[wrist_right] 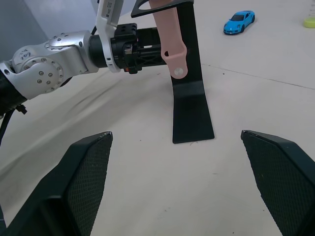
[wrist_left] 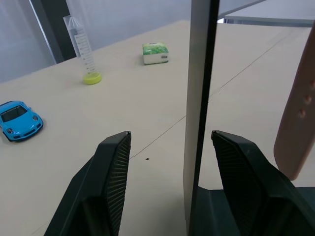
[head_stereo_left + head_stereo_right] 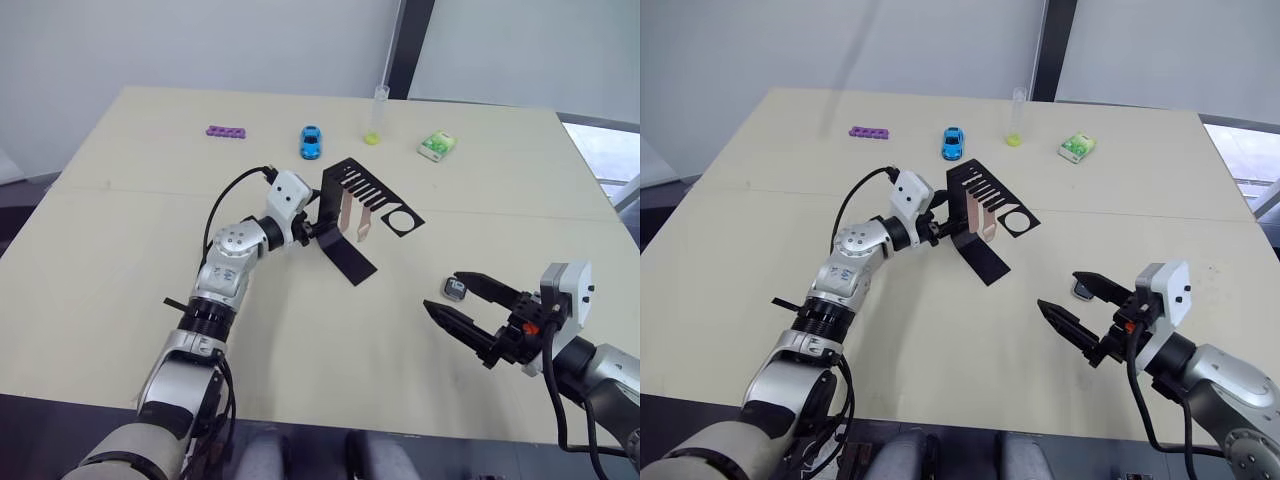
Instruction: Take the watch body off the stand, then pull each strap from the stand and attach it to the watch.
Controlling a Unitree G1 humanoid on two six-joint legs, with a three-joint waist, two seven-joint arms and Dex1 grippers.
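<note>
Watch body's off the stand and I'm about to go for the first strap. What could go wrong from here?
The left tool straddles the stand upright with its fingers apart; if that hold is loose, pulling a strap from the comb slots could tip the thin stand.

The watch body lies on the table right beside the open right tool; moving that arm toward the stand might knock it away.

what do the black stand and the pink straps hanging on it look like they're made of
The stand looks like thin sheet metal with a matte black finish: flat, sharply bent, with cut comb slots and a ring. The straps look like soft silicone or rubber, pale pink and matte, with punched holes and rounded ends; the exact material isn't certain.
</note>
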